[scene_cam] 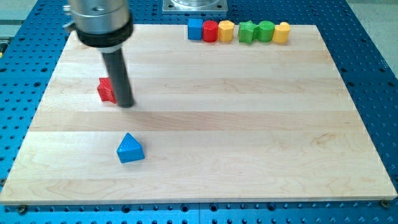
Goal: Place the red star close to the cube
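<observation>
The red star [106, 90] lies on the wooden board [249, 124] at the view's left, partly hidden behind my rod. My tip [126, 104] rests on the board right against the star's right side. The blue cube [196, 28] stands at the view's top, at the left end of a row of blocks. The star is far from the cube, down and to the left of it.
Beside the cube in the row: a red cylinder [211, 30], a yellow block [226, 30], a green star [247, 32], a green cylinder [266, 30], a yellow block [282, 32]. A blue triangular block [130, 149] lies below my tip.
</observation>
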`<act>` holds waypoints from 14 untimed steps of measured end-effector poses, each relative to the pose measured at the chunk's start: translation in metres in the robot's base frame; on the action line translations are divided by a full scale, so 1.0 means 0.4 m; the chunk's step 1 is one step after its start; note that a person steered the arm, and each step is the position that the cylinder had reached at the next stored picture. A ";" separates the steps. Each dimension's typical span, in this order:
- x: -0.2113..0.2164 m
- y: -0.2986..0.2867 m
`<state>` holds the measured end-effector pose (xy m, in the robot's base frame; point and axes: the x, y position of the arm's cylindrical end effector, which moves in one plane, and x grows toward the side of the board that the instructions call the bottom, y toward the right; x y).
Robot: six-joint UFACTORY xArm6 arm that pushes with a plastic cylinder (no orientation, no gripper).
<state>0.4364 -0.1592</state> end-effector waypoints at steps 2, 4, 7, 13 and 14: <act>-0.184 -0.114; 0.045 -0.232; 0.052 -0.365; -0.202 -0.222; -0.176 -0.177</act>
<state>0.3658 -0.2302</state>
